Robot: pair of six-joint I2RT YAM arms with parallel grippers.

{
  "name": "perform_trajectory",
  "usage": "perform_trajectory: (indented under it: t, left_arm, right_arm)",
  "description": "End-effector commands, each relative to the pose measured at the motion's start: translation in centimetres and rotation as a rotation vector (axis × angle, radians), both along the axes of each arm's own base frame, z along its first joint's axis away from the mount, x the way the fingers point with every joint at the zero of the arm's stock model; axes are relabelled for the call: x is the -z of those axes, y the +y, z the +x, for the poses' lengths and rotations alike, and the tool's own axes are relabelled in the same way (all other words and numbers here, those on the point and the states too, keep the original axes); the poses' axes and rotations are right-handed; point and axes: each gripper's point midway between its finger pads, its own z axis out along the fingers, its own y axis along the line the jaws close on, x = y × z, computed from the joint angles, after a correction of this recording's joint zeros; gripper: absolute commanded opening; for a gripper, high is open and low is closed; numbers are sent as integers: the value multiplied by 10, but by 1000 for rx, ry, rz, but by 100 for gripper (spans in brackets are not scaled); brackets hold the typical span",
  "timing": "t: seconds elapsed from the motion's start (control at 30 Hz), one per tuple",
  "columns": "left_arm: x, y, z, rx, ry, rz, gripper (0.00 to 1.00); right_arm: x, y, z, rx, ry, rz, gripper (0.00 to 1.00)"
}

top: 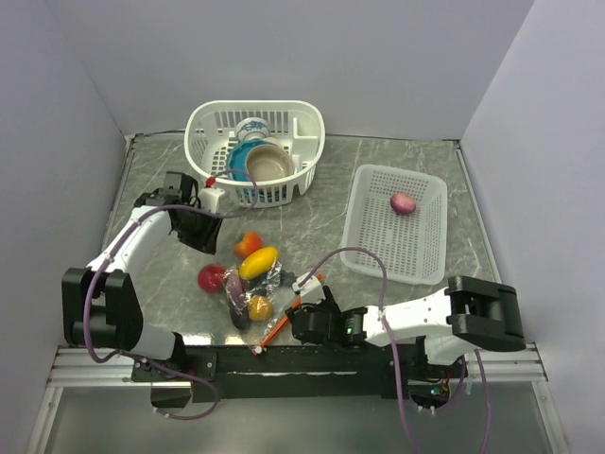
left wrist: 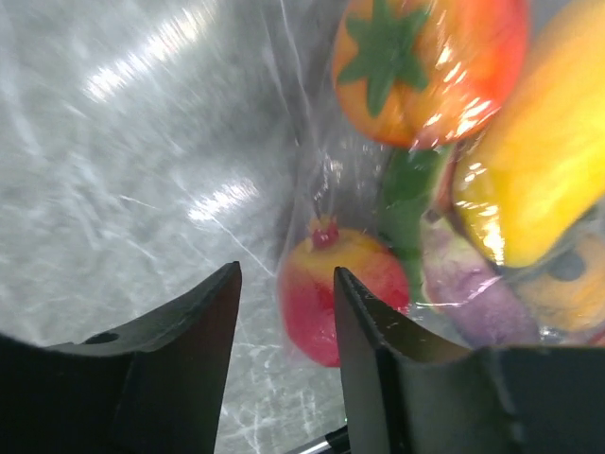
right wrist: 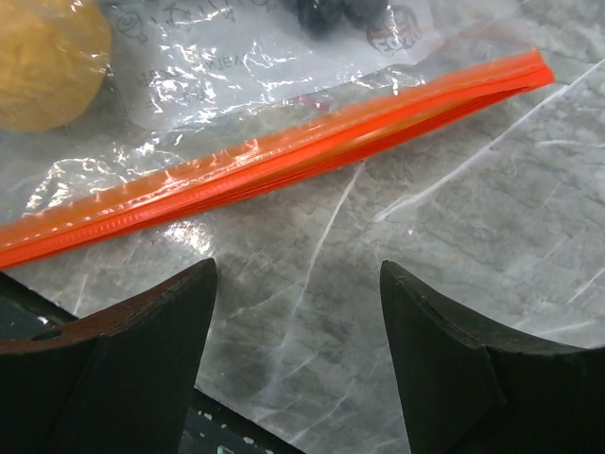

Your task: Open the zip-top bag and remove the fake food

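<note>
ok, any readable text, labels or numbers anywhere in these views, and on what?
No text can be read in any view.
The zip-top bag has faint grey print and round marks in the right wrist view, all too blurred to read.
The orange zip strip, fake food, white basket and white tray show no text.

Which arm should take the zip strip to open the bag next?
Right. Its jaws stand open just short of the orange zip strip. The left jaws are open at the zip-top bag's far end, by the fake food.
</note>
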Motion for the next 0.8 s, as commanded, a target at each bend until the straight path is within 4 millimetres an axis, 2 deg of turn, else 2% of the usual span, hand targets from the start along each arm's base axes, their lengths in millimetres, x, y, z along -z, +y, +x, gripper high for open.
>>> perform_trajectory:
  t: [0.0,0.27,0.43,0.67,0.77]
  left_arm:
    - [26,-1,-3,13,31,2,51]
    - [51,-29,-2,62,127,-87,52]
    - [57,-55,-8,108,173,-141,51]
    - [59,-61,-14,109,201,-173,55]
    - [66,-59,-19,103,223,-158,64]
  right_arm:
    - [-18,22,9,44,-47,73,77]
    - [-38,33,14,72,-81,151,77]
    - [-37,42,13,62,-71,161,77]
    - [-25,55,10,39,-50,158,77]
    - [-25,62,10,30,-50,161,77]
